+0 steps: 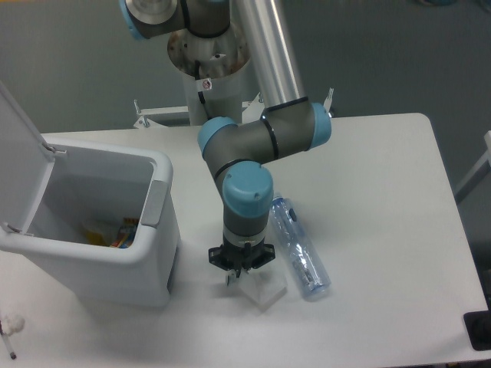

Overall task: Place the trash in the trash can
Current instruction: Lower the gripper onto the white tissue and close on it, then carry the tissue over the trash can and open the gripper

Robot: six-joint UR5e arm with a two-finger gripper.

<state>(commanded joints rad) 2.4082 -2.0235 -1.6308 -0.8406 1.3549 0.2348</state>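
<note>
The trash can [157, 253] is a boxy white bin at the left of the table, its flip lid [19, 161] standing open; colourful bits lie inside it. The crushed clear plastic bottle [300, 250] with a bluish cap lies on the table right of the arm. The crumpled white wrapper [265, 293] lies just left of the bottle's near end. My gripper [238, 279] points straight down at the wrapper's left edge, low over the table. The wrist hides most of the fingers, but their tips show, closed together.
A small white ball on a thin stick [10, 328] lies at the front left corner. A black object [479, 331] sits at the table's front right edge. The arm's base column [211, 69] stands behind the table.
</note>
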